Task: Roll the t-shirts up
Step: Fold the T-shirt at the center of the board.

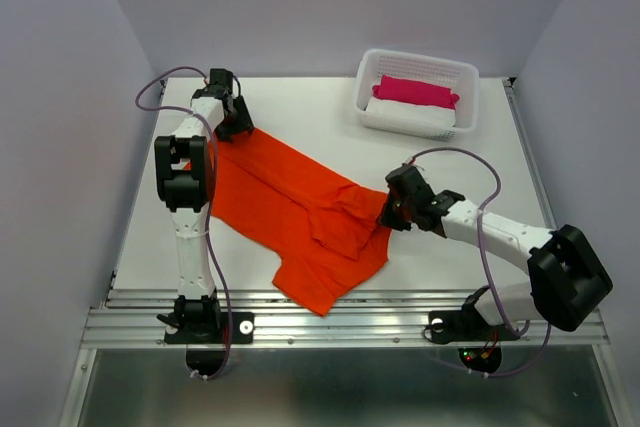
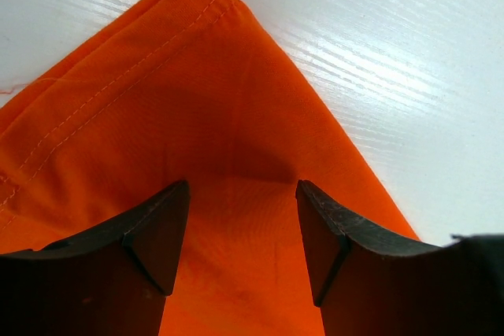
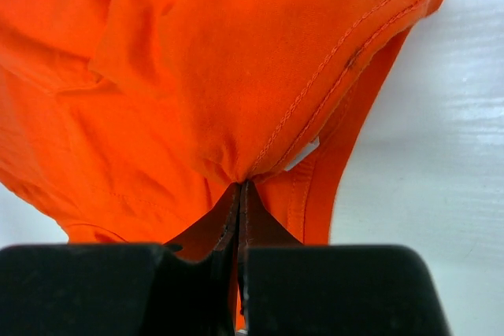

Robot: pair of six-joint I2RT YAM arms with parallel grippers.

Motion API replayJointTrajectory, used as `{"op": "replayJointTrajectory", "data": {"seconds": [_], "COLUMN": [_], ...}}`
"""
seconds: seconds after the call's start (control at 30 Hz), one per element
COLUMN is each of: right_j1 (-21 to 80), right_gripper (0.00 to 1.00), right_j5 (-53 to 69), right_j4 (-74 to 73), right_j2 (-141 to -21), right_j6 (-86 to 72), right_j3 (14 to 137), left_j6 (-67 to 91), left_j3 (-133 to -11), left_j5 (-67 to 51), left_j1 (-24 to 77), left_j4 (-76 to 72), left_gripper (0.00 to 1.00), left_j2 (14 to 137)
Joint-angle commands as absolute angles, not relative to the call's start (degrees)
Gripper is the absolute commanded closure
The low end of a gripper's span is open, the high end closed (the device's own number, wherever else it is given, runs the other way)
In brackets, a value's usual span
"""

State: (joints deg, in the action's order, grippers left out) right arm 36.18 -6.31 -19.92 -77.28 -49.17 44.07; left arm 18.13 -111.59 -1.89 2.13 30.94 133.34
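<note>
Tabletop [image 1: 300, 107] basket [image 1: 400, 125] holds pink, white bundles [image 1: 415, 90]; right gripper [image 3: 240, 186] pinches t-shirt [image 1: 290, 217], left gripper [image 2: 242, 194] gapes.

White table [image 1: 330, 117] w/ metal rail [image 1: 340, 319] at near edge; pale lavender walls [image 1: 300, 7] round it; even light.

left gripper [image 2: 242, 186] is stretched way out back, jaws apart. right gripper [image 3: 240, 188] sits low, pinched tight on the t-shirt [image 3: 260, 76].

Bright even light from above, soft shadows, streaky glare on the table [image 2: 394, 60], sharp focus
</note>
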Motion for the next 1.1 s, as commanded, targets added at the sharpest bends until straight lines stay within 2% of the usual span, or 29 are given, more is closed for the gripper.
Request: {"op": "replayJointTrajectory", "data": {"seconds": [0.0,0.17,0.33,0.37,0.47,0.67,0.83,1.07], "right_j1": [38.14,38.14,38.14,38.14,38.14,38.14,42.97,49.39], "right_gripper": [0.99,0.97,0.83,0.76,0.66,0.64,0.63,0.53], "right_j5": [-9.49,-11.25,-14.66,-15.20,-17.30,-14.69,-13.62,-8.80], "right_j4": [-19.52,-18.10,-20.21,-21.17,-24.33,-26.63,-27.16,-22.07], "right_j2": [-76.46,-78.65,-78.23,-77.53,-74.89,-71.55,-71.45,-76.63], "right_j6": [-54.66,-57.39,-55.99,-55.46,-53.70,-51.33,-52.99,-54.93], "right_j3": [42.46,38.24,38.93,39.46,42.44,46.49,46.32,44.56], "left_j6": [18.37,18.28,18.02,17.93,17.75,17.40,17.31,17.58], "left_j3": [-113.64,-113.64,-113.73,-113.73,-113.82,-113.99,-113.82,-113.73], "left_j5": [-2.11,-2.20,-2.20,-2.11,-2.11,-2.28,-2.11,-2.20], "left_j1": [2.02,2.02,2.02,2.02,2.02,2.02,2.02,2.02], "left_j4": [31.82,32.08,32.17,32.17,32.17,32.26,32.17,32.26], "left_gripper": [0.32,0.32,0.32,0.32,0.32,0.32,0.32,0.32], "left_j2": [134.03,134.21,134.12,134.12,133.95,133.33,132.54,132.71]}}
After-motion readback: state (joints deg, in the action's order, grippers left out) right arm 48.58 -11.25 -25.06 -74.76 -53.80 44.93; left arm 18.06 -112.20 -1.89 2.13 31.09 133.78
